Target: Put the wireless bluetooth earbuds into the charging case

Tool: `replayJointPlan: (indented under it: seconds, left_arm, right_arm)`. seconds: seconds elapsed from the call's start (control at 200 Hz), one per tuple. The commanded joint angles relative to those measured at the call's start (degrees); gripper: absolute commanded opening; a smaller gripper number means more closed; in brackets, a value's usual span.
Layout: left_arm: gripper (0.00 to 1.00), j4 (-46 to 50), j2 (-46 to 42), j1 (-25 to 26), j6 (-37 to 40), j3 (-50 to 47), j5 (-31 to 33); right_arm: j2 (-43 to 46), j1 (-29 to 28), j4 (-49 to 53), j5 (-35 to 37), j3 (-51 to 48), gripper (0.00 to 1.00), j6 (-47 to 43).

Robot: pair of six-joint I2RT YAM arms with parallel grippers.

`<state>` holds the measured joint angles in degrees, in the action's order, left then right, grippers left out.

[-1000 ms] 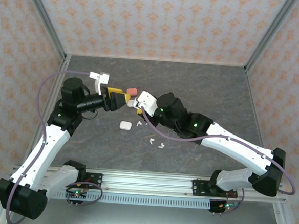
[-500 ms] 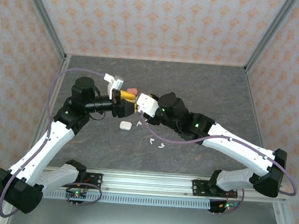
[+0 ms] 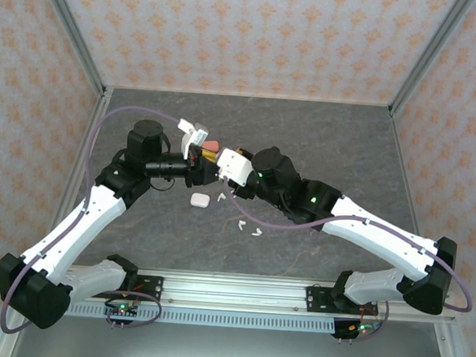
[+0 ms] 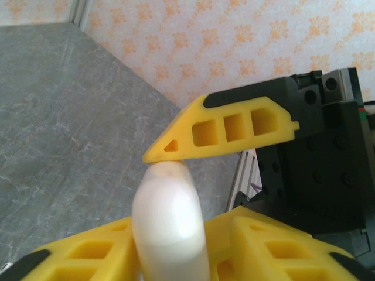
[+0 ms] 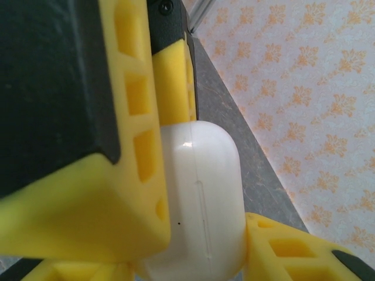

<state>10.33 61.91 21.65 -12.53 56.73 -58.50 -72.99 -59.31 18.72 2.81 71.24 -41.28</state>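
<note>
Both arms meet above the grey table (image 3: pixel 339 136), left of its centre. The left gripper (image 3: pixel 199 168) and the right gripper (image 3: pixel 220 169) face each other tip to tip around one white charging case (image 5: pixel 202 199), which is held off the surface. In the left wrist view the case (image 4: pixel 170 228) stands between the left gripper's two yellow fingers (image 4: pixel 76 252), which are still closing on its sides, so these jaws are not yet clamped on it. One finger of the right gripper (image 4: pixel 234 126) rests on the case's rounded top. In the right wrist view the case lies against the broad face of a left finger (image 5: pixel 88 193), and a right finger (image 5: pixel 287 246) meets its lower edge. The right jaws thus appear closed on the case end to end, though the contact of the second right finger is hidden. The earbuds lie loose on the table, outside both sets of jaws and on the side toward the arm bases: one white piece (image 3: pixel 223 197) just below the right gripper, and two more (image 3: pixel 241 224) (image 3: pixel 255 232) farther toward the bases. A second white case (image 3: pixel 200 199) lies beside the first piece, and a pink case (image 3: pixel 211 145) lies just beyond the grippers.
</note>
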Motion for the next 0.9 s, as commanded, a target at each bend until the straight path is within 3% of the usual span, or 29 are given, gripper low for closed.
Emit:
replayJointPlan:
  seconds: [0.0,0.11,0.285,0.48,0.576,0.766,0.896]
  left_arm:
    - [0.34,1.9,0.4,0.6,1.9,2.2,-1.7]
    - [0.26,2.3,0.5,0.8,2.4,2.3,-1.5]
    - [0.16,2.2,-0.5,1.1,3.7,2.2,0.1]
    - [0.1,-0.6,-3.6,1.6,6.8,-0.1,4.2]
    - [0.09,-3.4,-6.1,2.5,9.7,-2.5,6.7]
    - [0.04,-9.6,-10.4,5.2,17.8,-8.5,12.1]
    - [0.0,-13.2,-11.3,7.1,21.9,-11.1,14.3]
  right_arm:
    - [1.6,0.2,-0.9,0.1,1.5,0.42,-0.4]
    - [1.7,0.2,0.9,0.9,2.3,0.45,0.6]
    - [3.2,0.7,5.3,0.3,3.0,0.62,2.3]
    - [8.5,3.5,8.8,-6.4,1.3,0.89,6.7]
    - [11.8,6.9,9.3,-14.4,-0.6,0.99,10.1]
    - [16.9,17.3,2.7,-33.0,-5.7,0.99,21.2]
    - [17.2,20.4,-3.5,-39.0,-8.1,0.99,27.9]
